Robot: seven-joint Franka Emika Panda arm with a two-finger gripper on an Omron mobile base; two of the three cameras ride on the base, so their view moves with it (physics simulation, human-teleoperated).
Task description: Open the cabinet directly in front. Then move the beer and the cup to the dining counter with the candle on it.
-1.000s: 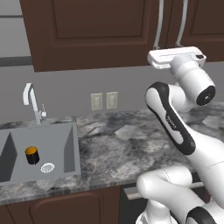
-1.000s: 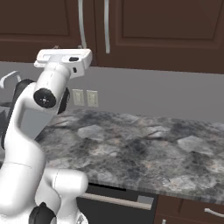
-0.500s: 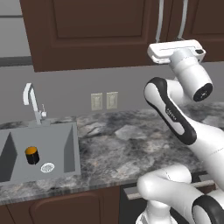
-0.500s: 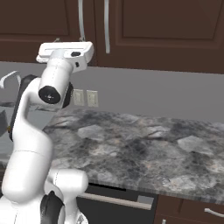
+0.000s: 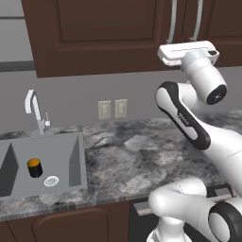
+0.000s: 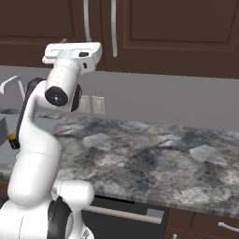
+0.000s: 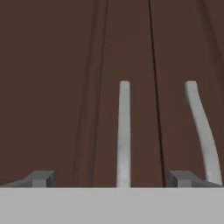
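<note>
The cabinet is the dark brown wall unit above the worktop, and both its doors are shut. Two silver bar handles hang side by side at the door seam. My gripper is open, raised just below and in front of these handles. In the hand view the left handle stands between my two fingertips, and the right handle is beside the right tip. The white hand is level with the cabinet's bottom edge. The beer, cup, dining counter and candle are out of view.
A marbled worktop runs below the cabinet. At the left is a sink holding a black-and-orange cylinder, with a faucet behind it. Wall outlets sit on the grey backsplash. A dishwasher handle lies under the counter.
The arm has lifted the hand upward, closer to the cabinet's handles. The jaws have stayed open.
</note>
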